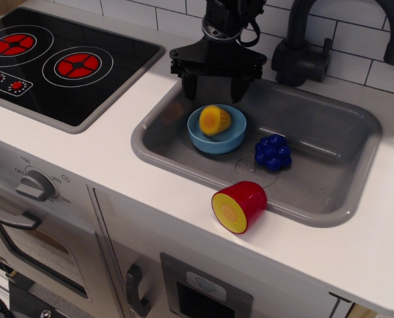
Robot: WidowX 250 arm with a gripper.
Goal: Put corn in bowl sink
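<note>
The yellow corn (214, 120) lies on its side inside the light blue bowl (231, 136), its orange-yellow flat end facing the front. The bowl stands in the left part of the grey sink (316, 172). My black gripper (213, 85) hangs just above and behind the bowl with its fingers spread apart and nothing between them.
A blue grape cluster (273, 152) sits in the sink right of the bowl. A red cylinder with a yellow end (239, 206) lies on the sink's front rim. A black stovetop (57, 59) is at the left. A dark faucet (302, 46) stands behind the sink.
</note>
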